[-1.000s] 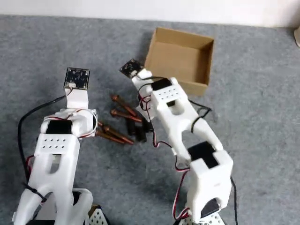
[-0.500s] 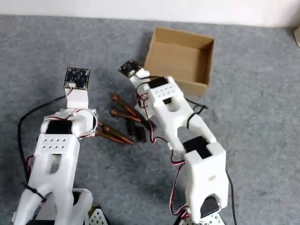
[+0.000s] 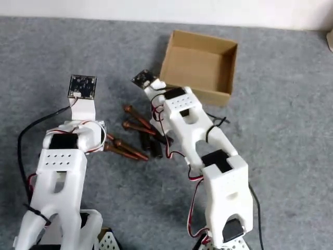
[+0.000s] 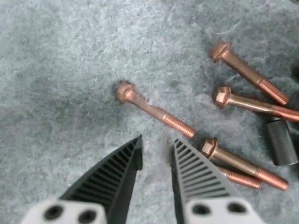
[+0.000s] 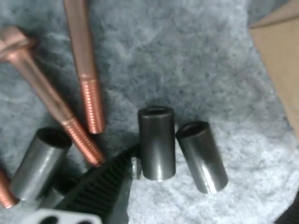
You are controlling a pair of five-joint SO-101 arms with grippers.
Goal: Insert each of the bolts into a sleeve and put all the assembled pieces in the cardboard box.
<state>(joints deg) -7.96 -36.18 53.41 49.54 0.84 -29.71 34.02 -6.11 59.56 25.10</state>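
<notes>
Grey carpet point(image 3: 291, 130) across the whole table, a strip of white wall point(image 3: 156, 8) along the high view's top edge. Cardboard box point(image 3: 227, 67) at upper centre of that frame, open side up. Below and left of it, near mid-frame, copper bolts point(image 3: 136, 127) lying flat in a loose cluster, heads mostly toward the left, with black sleeves point(image 3: 145, 141) at the cluster's right end, partly hidden under the right arm point(image 3: 192, 125). All on the carpet, outside the box, bolts and sleeves not yet joined. Left arm point(image 3: 62, 156) up the lower left of the frame, wrist just left of the cluster. Left gripper point(image 4: 156, 140), from its own wrist camera: two ribbed black fingers point(image 4: 117, 179) parted by a narrow gap, nothing between them, poised over carpet just short of the nearest bolt point(image 4: 154, 109), four more bolts beyond. Right gripper point(image 5: 212, 184), from its own wrist camera: spread wide, holding nothing, one ribbed finger point(image 5: 105, 189) with its tip just beside a pair of dark sleeves point(image 5: 156, 142) lying side by side, the other finger a mere dark sliver past that pair; a grey-looking sleeve point(image 5: 41, 163) and two threaded bolt ends on the first finger's far side.
</notes>
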